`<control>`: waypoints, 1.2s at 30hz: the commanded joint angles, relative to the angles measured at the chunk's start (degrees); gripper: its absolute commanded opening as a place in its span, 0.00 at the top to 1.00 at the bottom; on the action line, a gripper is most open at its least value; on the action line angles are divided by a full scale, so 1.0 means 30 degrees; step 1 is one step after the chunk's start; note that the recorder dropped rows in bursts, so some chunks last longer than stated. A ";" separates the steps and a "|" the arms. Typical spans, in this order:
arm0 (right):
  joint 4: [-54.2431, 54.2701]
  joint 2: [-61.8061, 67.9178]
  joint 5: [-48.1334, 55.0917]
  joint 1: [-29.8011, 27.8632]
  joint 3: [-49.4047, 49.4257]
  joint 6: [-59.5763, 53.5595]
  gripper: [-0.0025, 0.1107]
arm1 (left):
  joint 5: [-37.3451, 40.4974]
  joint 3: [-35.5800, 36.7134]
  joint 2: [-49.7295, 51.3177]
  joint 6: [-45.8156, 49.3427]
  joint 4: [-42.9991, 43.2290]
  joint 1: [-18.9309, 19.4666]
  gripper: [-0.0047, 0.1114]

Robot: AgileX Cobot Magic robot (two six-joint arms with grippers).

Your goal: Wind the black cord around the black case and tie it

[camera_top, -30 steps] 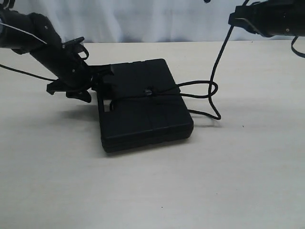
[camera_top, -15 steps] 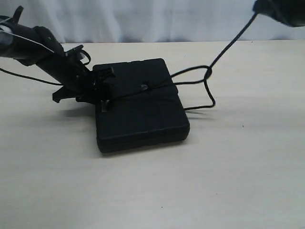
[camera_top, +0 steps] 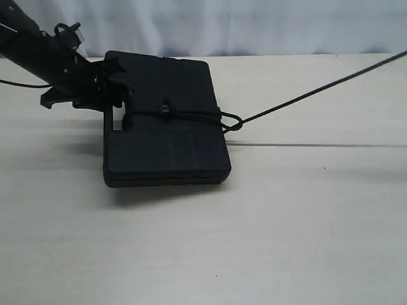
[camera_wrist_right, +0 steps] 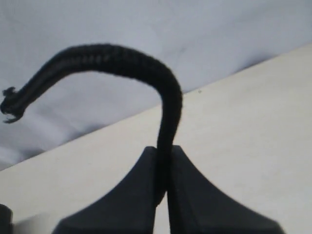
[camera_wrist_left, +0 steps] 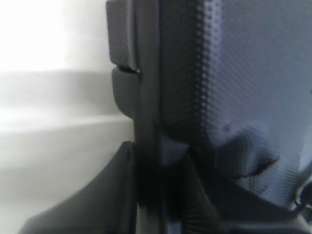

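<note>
The black case [camera_top: 165, 136] is tilted, its left side lifted off the table by my left gripper, left of centre. My left gripper [camera_top: 111, 95] is shut on its left edge near the handle slot; up close, the case's textured wall [camera_wrist_left: 234, 73] sits clamped in the left gripper [camera_wrist_left: 161, 165]. The black cord [camera_top: 305, 96] crosses the lid, passes a small knot [camera_top: 165, 108], makes a tight loop at the case's right edge [camera_top: 232, 122], then runs taut up and off to the right. My right gripper [camera_wrist_right: 163, 170] is out of the exterior view and shut on the cord [camera_wrist_right: 122, 56], whose frayed tip [camera_wrist_right: 9, 105] curls free.
The pale wooden table [camera_top: 286, 222] stretches in front of and to the right of the case. A white curtain [camera_top: 222, 25] closes off the back. A thin robot cable [camera_top: 19, 84] trails by the left arm.
The right gripper has pulled the cord away to the right and left the exterior view; the slack loops have drawn into a taut line. The case and left gripper have shifted left and back.
</note>
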 commanded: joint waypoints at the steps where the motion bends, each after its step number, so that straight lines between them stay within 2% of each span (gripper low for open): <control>1: -0.0732 0.0532 -0.1923 -0.1345 0.1187 -0.0146 0.94 | 0.0200 -0.0090 -0.0488 0.0181 -0.0786 0.0067 0.96; 8: -0.0732 0.1863 -0.2878 -0.1828 0.2556 -0.0664 0.94 | 0.0094 -0.0090 -0.0488 0.0530 -0.0261 0.0067 0.96; 16: -0.0218 0.2167 -0.5238 -0.1861 0.2647 -0.0960 0.94 | -0.0183 -0.0045 -0.0181 0.2093 0.2404 0.0067 0.96; 21: -0.0218 0.2777 -0.5202 -0.1861 0.2647 -0.0998 0.94 | -0.0355 -0.0050 0.0889 0.2093 0.1571 0.0067 0.96; 33: -0.0218 0.3084 -0.6434 -0.1861 0.2647 -0.0998 0.94 | -0.1064 -0.0050 0.2171 0.3022 0.2639 0.0067 0.96; 36: -0.0218 0.3541 -0.5870 -0.1825 0.2647 -0.0998 0.94 | -0.1526 -0.0050 0.2171 0.3022 0.2639 0.0067 0.91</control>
